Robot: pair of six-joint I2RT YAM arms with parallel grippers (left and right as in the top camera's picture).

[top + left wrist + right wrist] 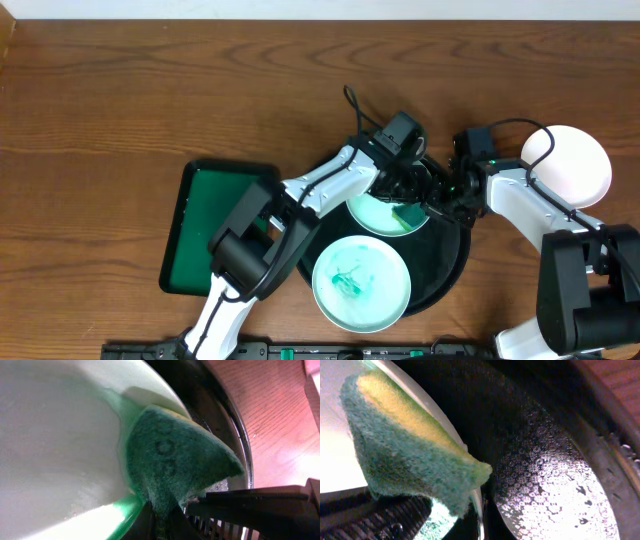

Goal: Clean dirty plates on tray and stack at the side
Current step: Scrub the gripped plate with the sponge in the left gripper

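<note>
On the black tray (450, 262) a white plate (372, 212) with a pale green film is tilted up. My left gripper (407, 207) is shut on a green and yellow sponge (175, 460) and presses it against this plate (55, 435) near its rim. My right gripper (441, 203) is shut on the same plate's edge (479, 505), and the sponge (405, 455) fills the left part of its view. A second plate (361, 283) with turquoise smears lies flat at the tray's front. A plain white plate (567, 165) rests on the wooden table to the right of the tray.
A rectangular green tray (212, 232) lies left of the black tray, partly under my left arm. The black tray's floor (555, 475) is wet with droplets. Bare wood tabletop (150, 90) stretches across the back and left.
</note>
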